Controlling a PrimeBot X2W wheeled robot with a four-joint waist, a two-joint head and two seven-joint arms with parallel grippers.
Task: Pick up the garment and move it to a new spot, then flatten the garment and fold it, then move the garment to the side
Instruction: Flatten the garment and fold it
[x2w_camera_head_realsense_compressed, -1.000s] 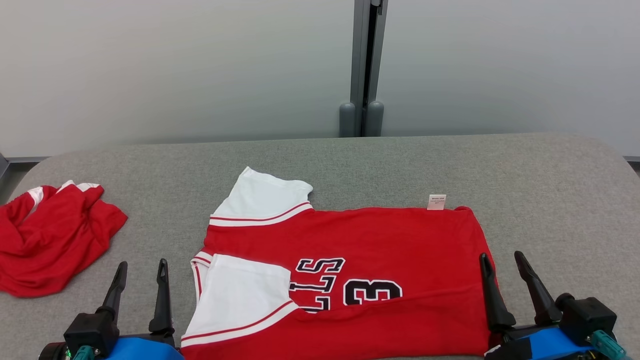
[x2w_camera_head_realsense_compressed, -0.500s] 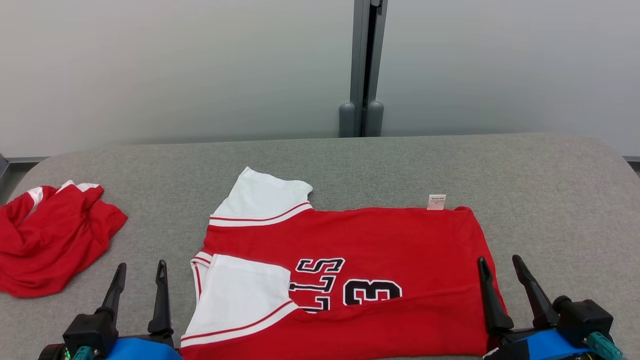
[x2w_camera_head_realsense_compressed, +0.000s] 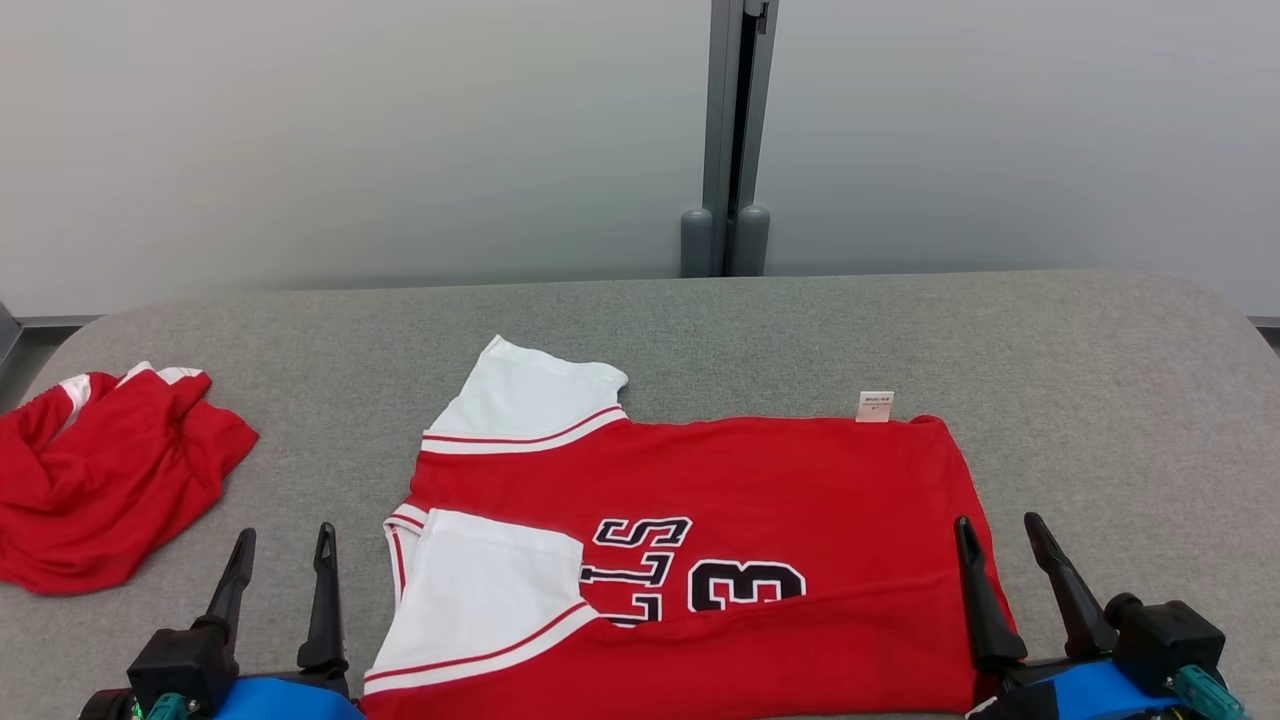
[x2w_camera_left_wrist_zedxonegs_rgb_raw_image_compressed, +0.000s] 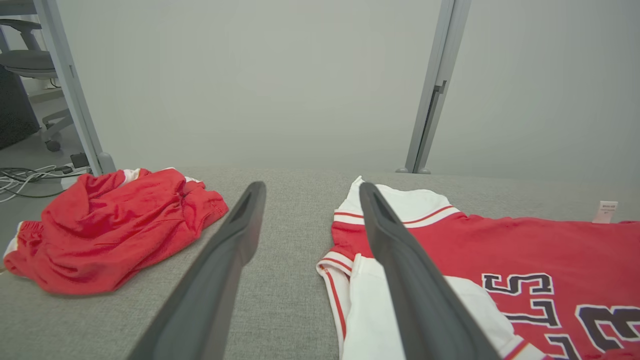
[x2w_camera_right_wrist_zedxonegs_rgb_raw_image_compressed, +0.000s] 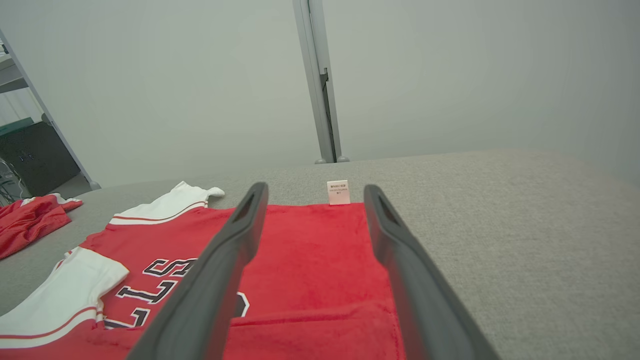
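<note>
The garment (x2w_camera_head_realsense_compressed: 760, 490), a red jersey with white sleeves and black lettering, is lying flat at the near middle of the grey surface (x2w_camera_head_realsense_compressed: 1100, 380). Its near edge is folded over onto itself, and a small white label (x2w_camera_head_realsense_compressed: 874, 406) is sticking out at its far edge. It is lying just as it was a second ago. The slight downward drift of the whole head view is the camera moving, not the cloth.

The right jaws are standing spread wide and gripping nothing. Their fingers (x2w_camera_head_realsense_compressed: 978, 595) are hovering at the garment's right edge, one finger over the red cloth and the other over bare surface beside it. Compared with a second ago, they are sitting a little lower in the head view, having sunk slightly.

The left jaws are also spread wide and empty. They are pointing over bare surface just left of the near sleeve, and their place is hardly changing.

A crumpled red cloth (x2w_camera_head_realsense_compressed: 110, 480) is resting well apart at the far left of the surface, unchanged.
</note>
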